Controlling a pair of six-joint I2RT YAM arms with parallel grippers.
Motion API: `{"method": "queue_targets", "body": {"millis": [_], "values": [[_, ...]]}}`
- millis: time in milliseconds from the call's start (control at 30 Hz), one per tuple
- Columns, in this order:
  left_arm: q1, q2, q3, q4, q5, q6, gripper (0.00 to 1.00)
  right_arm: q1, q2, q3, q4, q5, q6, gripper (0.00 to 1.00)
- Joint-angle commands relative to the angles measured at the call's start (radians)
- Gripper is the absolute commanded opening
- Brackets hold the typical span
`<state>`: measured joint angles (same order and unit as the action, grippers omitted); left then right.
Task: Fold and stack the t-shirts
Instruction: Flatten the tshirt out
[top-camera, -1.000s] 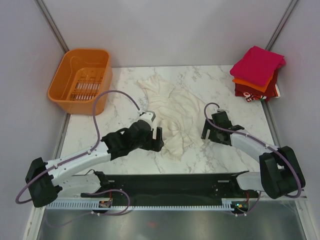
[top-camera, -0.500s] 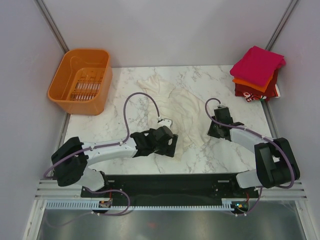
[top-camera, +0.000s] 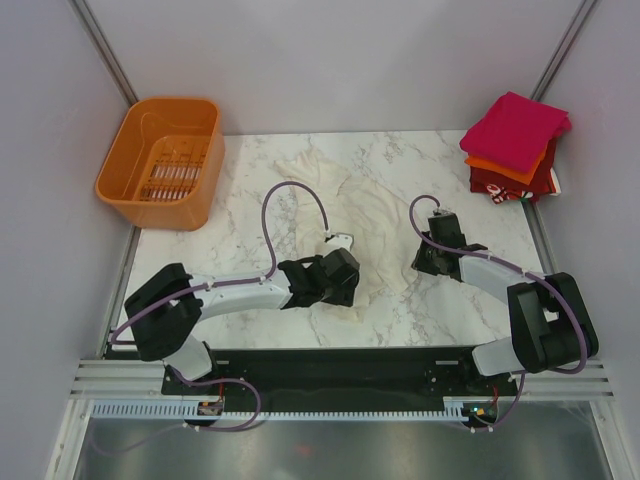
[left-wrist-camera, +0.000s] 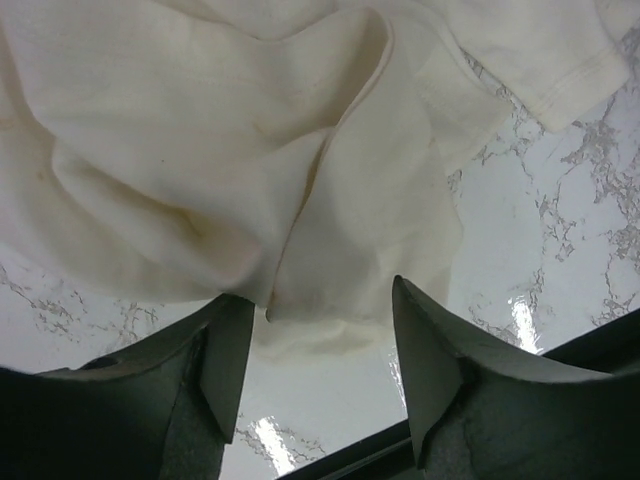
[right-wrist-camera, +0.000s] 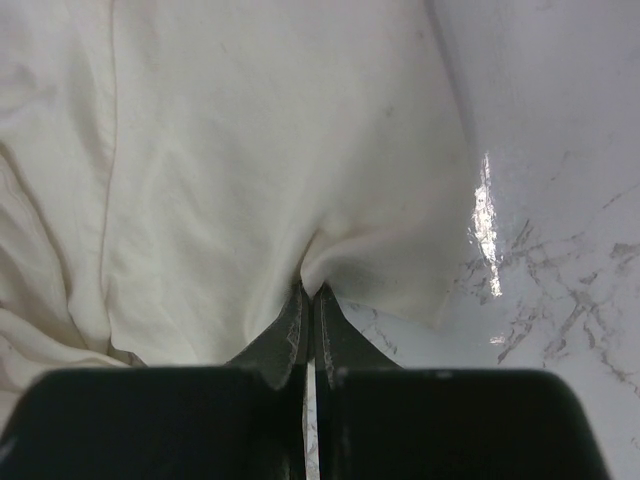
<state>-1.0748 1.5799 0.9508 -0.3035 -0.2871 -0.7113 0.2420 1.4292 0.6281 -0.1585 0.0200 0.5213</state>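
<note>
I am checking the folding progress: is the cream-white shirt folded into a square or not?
Not folded. The cream-white shirt lies loose and wrinkled on the table; the right hand pinches its edge.

we see a plain cream-white t-shirt (top-camera: 370, 210) with no print on it, and in the left wrist view its seams carry a faint yellowish tint. the worktop (top-camera: 250, 190) is white marble with thin grey veins. the slotted basket (top-camera: 160, 150) is solid orange all over. in the stack we count a magenta-pink t-shirt (top-camera: 515, 128) on top, an orange t-shirt (top-camera: 500, 165) below it, and a dark red t-shirt (top-camera: 505, 185) lowest. the left arm (top-camera: 235, 295) and right arm (top-camera: 490, 270) have white shells with black joints, and their cables (top-camera: 291, 184) are purple.
</note>
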Motion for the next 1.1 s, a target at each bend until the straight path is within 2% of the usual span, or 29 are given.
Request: {"method": "queue_targets", "body": {"millis": [0, 100, 200, 233, 333, 500, 567, 633, 667, 1067], "values": [[-0.005, 0.017, 0.029, 0.035, -0.038, -0.045, 0.63, -0.003, 0.022, -0.028, -0.027, -0.018, -0.007, 0.00], [-0.005, 0.017, 0.031, 0.035, -0.038, -0.043, 0.53, -0.001, 0.023, -0.028, -0.026, -0.018, -0.009, 0.00], [-0.008, 0.009, 0.034, 0.035, -0.038, -0.042, 0.47, -0.001, 0.023, -0.028, -0.026, -0.018, -0.009, 0.00], [-0.010, 0.006, 0.036, 0.033, -0.038, -0.040, 0.41, 0.000, 0.023, -0.028, -0.026, -0.017, -0.009, 0.00], [-0.023, -0.014, 0.039, 0.033, -0.053, -0.036, 0.36, 0.000, 0.023, -0.027, -0.026, -0.018, -0.009, 0.00], [-0.059, -0.049, 0.052, -0.014, -0.087, -0.039, 0.37, -0.001, 0.023, -0.028, -0.026, -0.018, -0.009, 0.00], [-0.069, -0.052, 0.068, -0.057, -0.118, -0.050, 0.44, -0.001, 0.023, -0.028, -0.026, -0.018, -0.009, 0.00], [-0.085, -0.055, 0.082, -0.106, -0.138, -0.054, 0.57, -0.001, 0.023, -0.028, -0.026, -0.018, -0.009, 0.00], [-0.091, -0.058, 0.083, -0.114, -0.141, -0.062, 0.57, -0.001, 0.025, -0.028, -0.024, -0.018, -0.009, 0.00], [-0.102, -0.005, 0.118, -0.132, -0.147, -0.074, 0.49, 0.000, 0.023, -0.030, -0.026, -0.017, -0.009, 0.00]]}}
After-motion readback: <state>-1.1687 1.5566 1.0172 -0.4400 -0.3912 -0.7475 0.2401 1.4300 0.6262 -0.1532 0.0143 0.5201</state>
